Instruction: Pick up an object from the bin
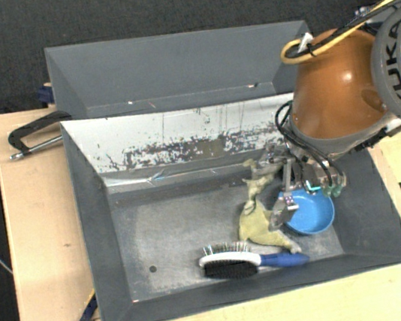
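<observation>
1. The gripper hangs low in the right half of the grey metal bin, as the camera view has it. Its tip is at the seam where two things meet. Whether it is spread or closed I cannot tell, and nothing can be seen held in it.
2. Just to the view's left of the tip, touching it or nearly so, lies a pale yellow-green limp soft toy. Its long axis runs from the back wall towards the near wall, a little slanted. Thin ends straggle towards the back and a broader lump lies at the near end.
3. Just to the view's right of the tip sits a round blue plastic cup, its mouth turned up towards the camera. Being round, it has no long axis, and its left rim lies against the toy.
4. Closer to the near wall, apart from the tip, lies a brush with a black bristle head and blue handle. Its long axis follows that wall, with the head to the view's left and the handle pointing right, meeting the toy's near end.
5. My judgement is that the coming move turns on this sideways choice. A small shift left would set the gripper across the toy's narrow width, and a shift right would bring it onto the cup's rim.
</observation>
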